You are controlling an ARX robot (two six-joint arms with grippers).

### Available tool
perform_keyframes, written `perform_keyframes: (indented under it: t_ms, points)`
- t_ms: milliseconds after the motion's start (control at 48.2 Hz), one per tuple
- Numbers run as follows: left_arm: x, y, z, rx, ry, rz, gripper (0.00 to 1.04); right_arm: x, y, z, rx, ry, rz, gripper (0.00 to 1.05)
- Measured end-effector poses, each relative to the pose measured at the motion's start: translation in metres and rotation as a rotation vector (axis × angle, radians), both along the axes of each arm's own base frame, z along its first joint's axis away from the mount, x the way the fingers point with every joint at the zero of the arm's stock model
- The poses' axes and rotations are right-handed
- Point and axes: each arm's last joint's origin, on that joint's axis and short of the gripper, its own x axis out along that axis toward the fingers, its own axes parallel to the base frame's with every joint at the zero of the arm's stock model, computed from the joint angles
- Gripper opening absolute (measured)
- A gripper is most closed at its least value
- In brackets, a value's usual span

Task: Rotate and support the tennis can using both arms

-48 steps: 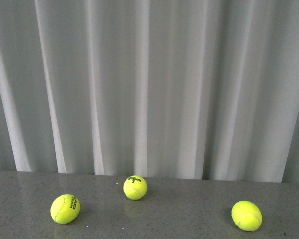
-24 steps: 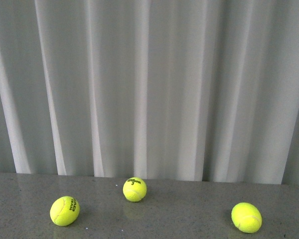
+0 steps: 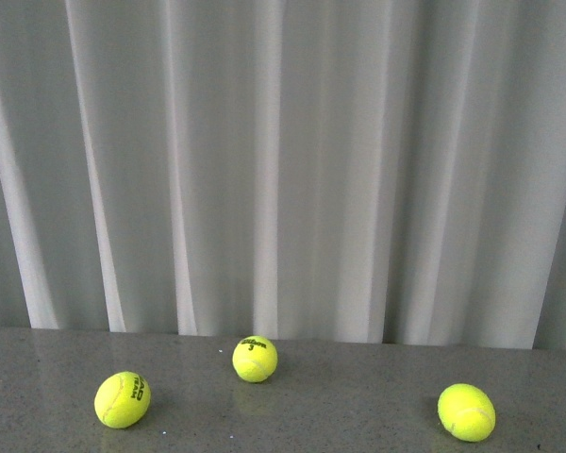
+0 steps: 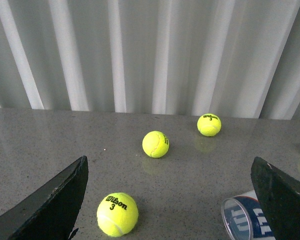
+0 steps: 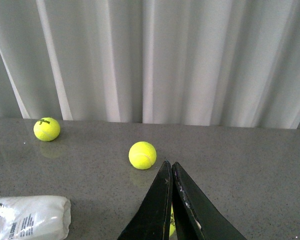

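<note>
The tennis can (image 4: 242, 220) lies on its side on the grey table in the left wrist view, with a clear rim and a navy and white label. Its open mouth faces the camera. My left gripper (image 4: 169, 159) is open and empty above the table. The can is partly hidden behind one of its black fingers (image 4: 282, 200). My right gripper (image 5: 171, 164) is shut, its two black fingers pressed together above the table. A sliver of a yellow ball (image 5: 170, 227) shows beneath them. The can is out of view in the front view but shows at the lower left of the right wrist view. Neither arm shows in the front view.
Three yellow tennis balls (image 3: 123, 399) (image 3: 255, 359) (image 3: 467, 411) lie on the grey table (image 3: 340, 415) before a white curtain (image 3: 283, 160). A Wilson ball (image 4: 117, 214) lies between the left fingers. The tennis can (image 5: 30, 217) lies beside the right gripper.
In the front view the three balls sit a few pixels lower than in the earliest picture. Nothing else has visibly changed.
</note>
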Motion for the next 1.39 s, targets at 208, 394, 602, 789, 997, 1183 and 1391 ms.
perform_keyframes:
  t_ms: [208, 394, 602, 789, 997, 1183, 1391]
  points:
    - [0.000, 0.000, 0.000, 0.000, 0.000, 0.000, 0.98, -0.004, 0.000, 0.000, 0.000, 0.000, 0.000, 0.03]
    - [0.000, 0.000, 0.000, 0.000, 0.000, 0.000, 0.98, -0.014, 0.000, -0.003, 0.000, 0.007, 0.001, 0.03]
    - [0.000, 0.000, 0.000, 0.000, -0.002, 0.000, 0.98, -0.015, 0.000, -0.003, 0.000, 0.006, 0.001, 0.22]
    - [0.000, 0.000, 0.000, 0.000, -0.002, 0.000, 0.98, -0.015, 0.000, -0.003, 0.000, 0.006, 0.001, 0.64]
    - [0.000, 0.000, 0.000, 0.000, -0.001, 0.000, 0.98, -0.015, 0.000, -0.003, 0.000, 0.006, 0.001, 1.00]
    - [0.000, 0.000, 0.000, 0.000, -0.001, 0.000, 0.98, -0.015, 0.000, -0.003, 0.000, 0.006, 0.001, 0.98]
    - [0.000, 0.000, 0.000, 0.000, -0.001, 0.000, 0.98, -0.015, 0.000, -0.003, 0.000, 0.006, 0.001, 0.98]
